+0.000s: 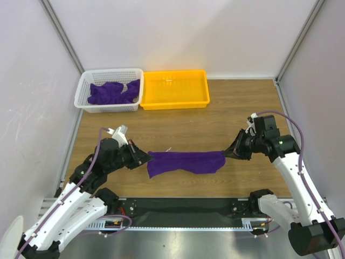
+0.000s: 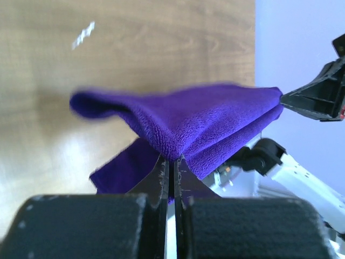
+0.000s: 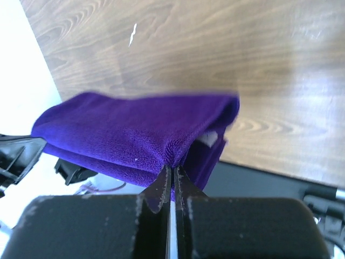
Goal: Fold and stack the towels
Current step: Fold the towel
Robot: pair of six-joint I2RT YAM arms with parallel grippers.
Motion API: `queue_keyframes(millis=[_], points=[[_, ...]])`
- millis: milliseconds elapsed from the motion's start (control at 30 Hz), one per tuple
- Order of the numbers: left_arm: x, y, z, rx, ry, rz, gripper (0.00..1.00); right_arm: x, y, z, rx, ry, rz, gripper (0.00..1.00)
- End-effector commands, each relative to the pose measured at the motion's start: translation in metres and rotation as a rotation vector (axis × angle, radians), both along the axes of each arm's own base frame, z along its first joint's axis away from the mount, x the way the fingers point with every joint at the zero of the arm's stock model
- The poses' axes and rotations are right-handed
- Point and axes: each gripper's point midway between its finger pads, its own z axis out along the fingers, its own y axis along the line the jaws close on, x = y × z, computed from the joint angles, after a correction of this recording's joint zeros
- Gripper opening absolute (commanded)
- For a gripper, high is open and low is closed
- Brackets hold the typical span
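White basket [image 1: 86, 89] just beside yellow tray [image 1: 175, 90]

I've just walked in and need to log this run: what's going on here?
Two arms hold one deep purple terry towel stretched between them, well above the wooden table. The left tool is shut on one end, the right tool on the other; the cloth looks folded double. More crumpled purple towels lie in the white mesh basket at the back, beside the yellow plastic tray, which holds no towels.
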Motion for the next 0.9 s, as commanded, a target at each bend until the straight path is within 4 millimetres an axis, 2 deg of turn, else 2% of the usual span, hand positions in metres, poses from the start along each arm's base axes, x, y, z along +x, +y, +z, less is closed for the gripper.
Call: queue_keyframes(millis=[0,133,200,267,300,333,367,400,433,467,500,533,567,600,633,667,700,733,767,800,833,867], points=[[-0.02,0.01,-0.007,0.026,0.173,0.05,0.0,-0.02,-0.014,0.002,-0.062,0.086,-0.039,0.0],[-0.03,0.019,-0.005,0.059,0.229,0.089,0.0,-0.033,-0.021,0.001,-0.104,0.155,-0.059,0.0],[-0.033,0.025,-0.018,0.083,0.302,0.142,0.0,-0.035,-0.024,-0.008,-0.13,0.196,-0.061,0.0],[-0.031,0.024,-0.042,0.104,0.35,0.162,0.0,-0.032,-0.025,-0.026,-0.152,0.235,-0.062,0.0],[-0.021,0.016,-0.046,0.077,0.348,0.17,0.0,-0.02,-0.022,-0.03,-0.142,0.209,-0.061,0.0],[-0.018,0.013,-0.061,0.086,0.365,0.169,0.0,-0.013,-0.02,-0.04,-0.15,0.243,-0.058,0.0],[-0.004,0.005,-0.069,0.089,0.368,0.173,0.0,0.001,-0.017,-0.045,-0.143,0.218,-0.054,0.0],[0.0,0.004,-0.079,0.111,0.39,0.183,0.0,0.009,-0.016,-0.049,-0.145,0.22,-0.05,0.0],[0.007,0.003,-0.084,0.129,0.401,0.193,0.0,0.019,-0.014,-0.063,-0.16,0.272,-0.037,0.0],[0.013,0.002,-0.091,0.149,0.413,0.194,0.0,0.027,-0.012,-0.067,-0.156,0.274,-0.029,0.0],[0.026,0.0,-0.103,0.171,0.44,0.206,0.0,0.045,-0.008,-0.067,-0.149,0.251,-0.021,0.0],[0.037,-0.004,-0.102,0.165,0.44,0.208,0.0,0.054,-0.006,-0.082,-0.162,0.292,-0.001,0.0],[0.055,-0.005,-0.097,0.143,0.406,0.228,0.01,0.064,-0.005,-0.088,-0.169,0.301,0.007,0.0],[0.065,-0.004,-0.098,0.152,0.4,0.243,0.0,0.076,-0.003,-0.092,-0.17,0.295,0.017,0.0],[0.081,-0.007,-0.1,0.16,0.398,0.252,0.0,0.095,0.0,-0.087,-0.169,0.259,0.026,0.0],[0.096,-0.008,-0.096,0.157,0.363,0.258,0.0,0.104,0.0,-0.105,-0.186,0.305,0.038,0.0],[0.112,-0.005,-0.096,0.165,0.335,0.27,0.0,0.116,0.002,-0.107,-0.186,0.296,0.04,0.0],[0.13,-0.008,-0.086,0.157,0.296,0.273,0.0,0.136,0.005,-0.102,-0.18,0.262,0.042,0.0],[0.141,-0.008,-0.099,0.184,0.315,0.272,0.0,0.145,0.005,-0.106,-0.182,0.261,0.041,0.0],[0.152,-0.007,-0.102,0.191,0.306,0.275,0.0,0.155,0.005,-0.12,-0.189,0.286,0.042,0.0],[0.164,-0.012,-0.097,0.178,0.289,0.262,0.0,0.163,0.006,-0.123,-0.183,0.286,0.047,0.0],[0.172,-0.013,-0.114,0.193,0.313,0.256,0.0,0.179,0.007,-0.118,-0.176,0.259,0.041,0.0]])
